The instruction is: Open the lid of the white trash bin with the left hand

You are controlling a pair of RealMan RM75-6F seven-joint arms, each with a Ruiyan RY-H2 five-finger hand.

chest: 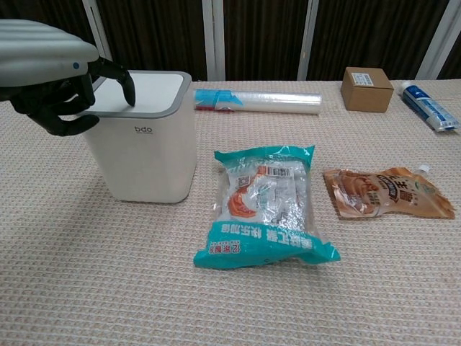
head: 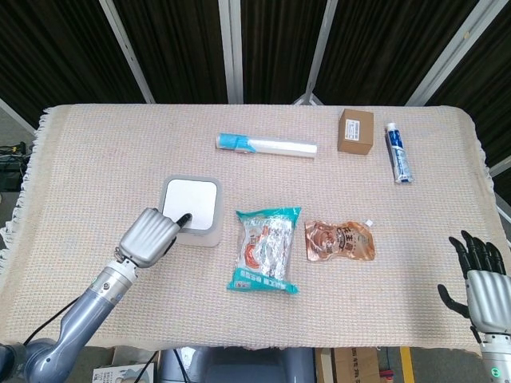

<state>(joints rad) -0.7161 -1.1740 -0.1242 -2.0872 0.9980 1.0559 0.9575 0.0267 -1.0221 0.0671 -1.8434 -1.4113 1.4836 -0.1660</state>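
The white trash bin [head: 209, 232] with a grey-rimmed lid [head: 194, 199] stands left of centre on the table; in the chest view the trash bin [chest: 144, 155] is at the left, its lid [chest: 160, 88] down. My left hand [head: 148, 236] hovers at the bin's near left corner with most fingers curled in and one finger stretched out. That fingertip touches the lid's front part. The chest view shows the left hand [chest: 52, 78] over the lid's left edge, fingertip pointing down on it. My right hand [head: 485, 281] is at the lower right, fingers spread, holding nothing.
A teal snack packet [head: 266, 249] lies just right of the bin, with an orange pouch [head: 339, 240] beyond it. At the back are a film roll [head: 267, 145], a small brown box [head: 355, 131] and a toothpaste tube [head: 399, 152]. A woven cloth [head: 96, 159] covers the table.
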